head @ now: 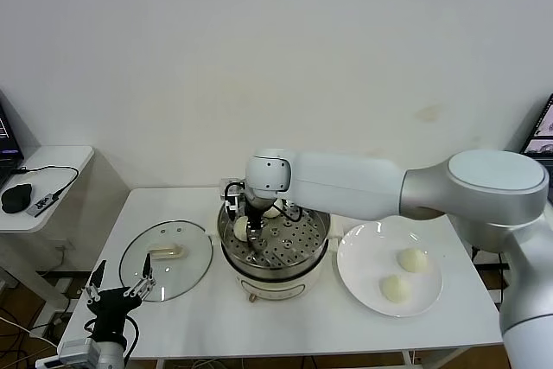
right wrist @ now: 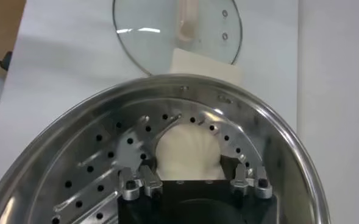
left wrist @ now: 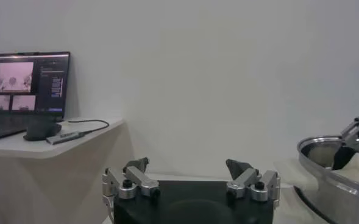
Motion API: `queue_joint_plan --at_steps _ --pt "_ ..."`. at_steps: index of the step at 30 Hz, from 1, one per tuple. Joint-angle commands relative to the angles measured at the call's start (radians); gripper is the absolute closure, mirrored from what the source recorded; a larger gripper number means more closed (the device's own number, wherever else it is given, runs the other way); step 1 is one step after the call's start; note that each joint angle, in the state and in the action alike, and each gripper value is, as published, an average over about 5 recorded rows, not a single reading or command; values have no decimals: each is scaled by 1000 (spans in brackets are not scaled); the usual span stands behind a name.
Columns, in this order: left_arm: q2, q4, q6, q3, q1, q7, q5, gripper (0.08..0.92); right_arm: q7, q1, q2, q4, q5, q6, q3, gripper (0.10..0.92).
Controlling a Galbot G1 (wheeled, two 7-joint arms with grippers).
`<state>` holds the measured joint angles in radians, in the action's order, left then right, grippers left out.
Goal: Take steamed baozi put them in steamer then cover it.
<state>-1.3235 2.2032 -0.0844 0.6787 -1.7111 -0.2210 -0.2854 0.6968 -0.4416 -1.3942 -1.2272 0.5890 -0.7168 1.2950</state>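
Two claws: my left claw (head: pixel 117 293) waits spread at the counter's (head: pixel 190 321) near edge by the cover (head: pixel 166 259). My right claw (right wrist: pixel 191 182) pinches a baozi (right wrist: pixel 187 152) over the steamer (head: pixel 275 257) tray; I'd release low, then lift straight, clearing the rim.

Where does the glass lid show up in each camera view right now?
Head view: the cover lies flat on the table, on the robot's left of the steamer.
Left wrist view: the cover is not in it; only the steamer's rim shows.
Right wrist view: the cover lies on the table beyond the steamer's rim.
Shared landmark: the steamer.
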Motion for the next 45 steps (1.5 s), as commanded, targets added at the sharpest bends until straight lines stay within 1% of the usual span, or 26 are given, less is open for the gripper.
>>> queue_joint_plan --at_steps 1,4,7,10,12,18,24,29,36,45 --pt "0 -1 0 0 0 1 0 177 -11 18 -24 32 -1 -6 -3 372" --pt "0 -1 0 -1 1 1 0 177 1 9 -19 26 -2 -7 -7 352" --pt "-1 0 0 -2 1 1 0 177 31 -13 0 8 -8 -7 -8 283" --pt "-2 2 -1 -2 1 1 0 177 104 -52 38 -29 -39 9 -3 222" --pt "-2 3 -1 -2 0 1 0 177 174 -87 70 -55 -79 39 -1 208" --pt "-3 2 -1 -7 -1 1 0 177 357 -197 209 -138 -192 185 12 203" --pt "-1 -3 -1 -10 1 2 1 177 447 -287 414 -272 -222 282 27 203" --pt "2 4 -4 -7 -5 5 2 177 477 -339 600 -394 -256 315 51 203" --pt "-1 15 -13 -19 -10 6 11 177 480 -293 884 -508 -373 359 79 203" --pt "-1 5 -11 -36 -22 5 27 177 470 -86 1059 -537 -538 423 18 203"
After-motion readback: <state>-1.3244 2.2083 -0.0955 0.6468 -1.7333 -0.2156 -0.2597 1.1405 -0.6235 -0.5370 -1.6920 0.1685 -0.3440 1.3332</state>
